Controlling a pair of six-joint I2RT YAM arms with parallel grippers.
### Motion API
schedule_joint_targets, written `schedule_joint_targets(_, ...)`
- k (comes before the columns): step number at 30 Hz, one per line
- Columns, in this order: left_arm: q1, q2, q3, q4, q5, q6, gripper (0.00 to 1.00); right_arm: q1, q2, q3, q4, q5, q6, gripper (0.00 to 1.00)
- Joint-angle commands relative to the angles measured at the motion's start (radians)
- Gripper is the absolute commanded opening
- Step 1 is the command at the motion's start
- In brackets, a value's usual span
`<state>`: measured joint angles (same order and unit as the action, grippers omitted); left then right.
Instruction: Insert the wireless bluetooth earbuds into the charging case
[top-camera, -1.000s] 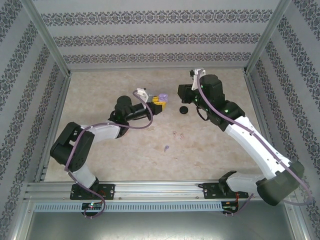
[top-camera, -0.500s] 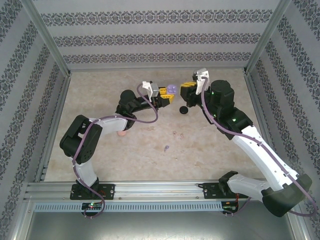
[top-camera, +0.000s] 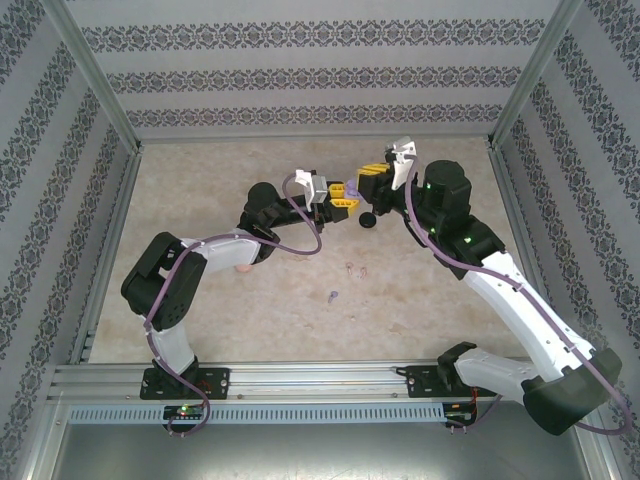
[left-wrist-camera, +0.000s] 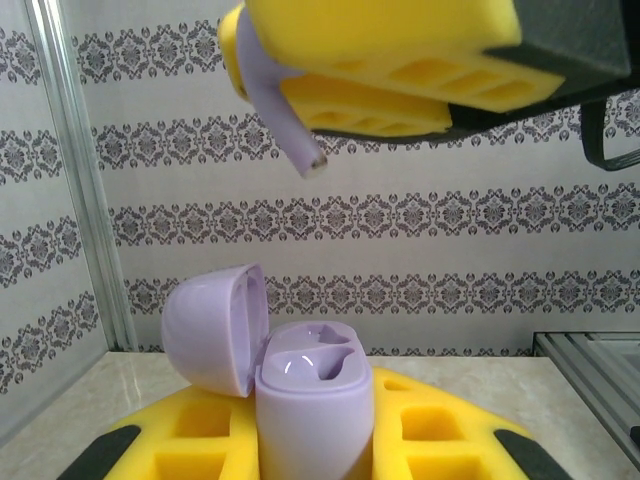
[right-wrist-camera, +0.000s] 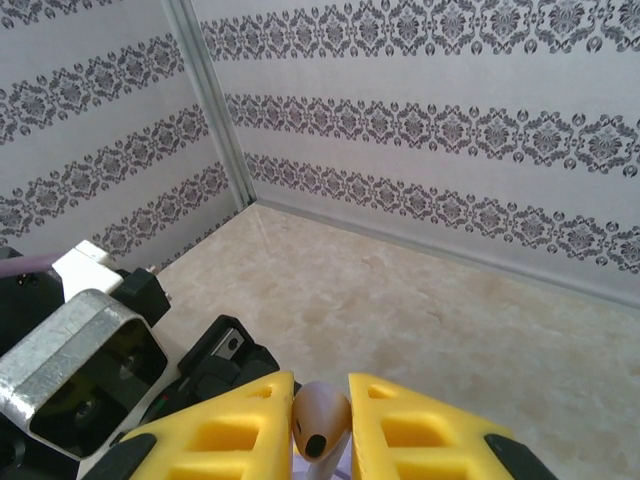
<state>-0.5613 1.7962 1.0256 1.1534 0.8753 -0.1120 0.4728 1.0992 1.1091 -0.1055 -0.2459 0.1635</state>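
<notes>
Upper centre of the overhead view | left tool (top-camera: 342, 193) is gripping open purple case (left-wrist-camera: 313, 395) upright, lid leaning frame-left | right tool (top-camera: 373, 178) is pinching purple earbud (left-wrist-camera: 282, 108) above case mouth, apart from it, stem slanting down-right toward the sockets.

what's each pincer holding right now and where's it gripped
The left pincer clamps the open purple case by its lower body; the right pincer pinches a purple earbud by its head, stem sticking out.
</notes>
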Motion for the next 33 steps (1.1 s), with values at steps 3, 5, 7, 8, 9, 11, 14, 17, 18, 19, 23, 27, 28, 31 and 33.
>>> schedule_joint_targets(3, -0.008, -0.044, 0.037, 0.032, 0.01, 0.015, 0.0, -0.007, -0.035, -0.035, 0.046, -0.045, 0.037, 0.18)
schedule_joint_targets(5, -0.008, -0.044, 0.038, 0.032, 0.007, 0.012, 0.0, -0.006, -0.038, -0.045, 0.049, -0.051, 0.046, 0.18)
schedule_joint_targets(7, -0.008, -0.046, 0.039, 0.031, 0.002, 0.011, 0.0, -0.007, -0.041, -0.056, 0.055, -0.053, 0.053, 0.18)
schedule_joint_targets(8, -0.008, -0.046, 0.039, 0.031, 0.001, 0.01, 0.0, -0.007, -0.041, -0.06, 0.058, -0.053, 0.055, 0.18)
schedule_joint_targets(9, -0.008, -0.046, 0.041, 0.03, 0.002, 0.011, 0.0, -0.007, -0.041, -0.062, 0.058, -0.052, 0.056, 0.18)
schedule_joint_targets(11, -0.008, -0.047, 0.042, 0.028, 0.0, 0.008, 0.0, -0.007, -0.038, -0.068, 0.062, -0.052, 0.059, 0.18)
schedule_joint_targets(14, -0.008, -0.049, 0.044, 0.028, -0.003, 0.005, 0.0, -0.007, -0.035, -0.068, 0.064, -0.054, 0.064, 0.18)
schedule_joint_targets(17, -0.009, -0.049, 0.049, 0.029, -0.005, 0.0, 0.0, -0.007, -0.03, -0.068, 0.064, -0.055, 0.068, 0.18)
schedule_joint_targets(18, -0.008, -0.049, 0.05, 0.029, -0.004, -0.002, 0.0, -0.007, -0.03, -0.069, 0.068, -0.055, 0.068, 0.18)
schedule_joint_targets(19, -0.008, -0.049, 0.052, 0.029, -0.004, -0.003, 0.0, -0.007, -0.027, -0.07, 0.07, -0.055, 0.07, 0.18)
schedule_joint_targets(23, -0.009, -0.051, 0.056, 0.028, -0.004, -0.007, 0.0, -0.007, -0.02, -0.067, 0.074, -0.056, 0.076, 0.18)
schedule_joint_targets(27, -0.011, -0.055, 0.058, 0.022, -0.001, -0.009, 0.0, -0.007, -0.008, -0.068, 0.083, -0.052, 0.082, 0.18)
schedule_joint_targets(28, -0.011, -0.055, 0.058, 0.022, 0.001, -0.009, 0.0, -0.007, -0.006, -0.068, 0.084, -0.052, 0.082, 0.18)
schedule_joint_targets(31, -0.012, -0.058, 0.058, 0.016, 0.002, -0.011, 0.0, -0.007, 0.003, -0.067, 0.089, -0.051, 0.085, 0.18)
schedule_joint_targets(33, -0.014, -0.06, 0.057, 0.015, 0.002, -0.01, 0.0, -0.007, 0.008, -0.066, 0.093, -0.051, 0.087, 0.18)
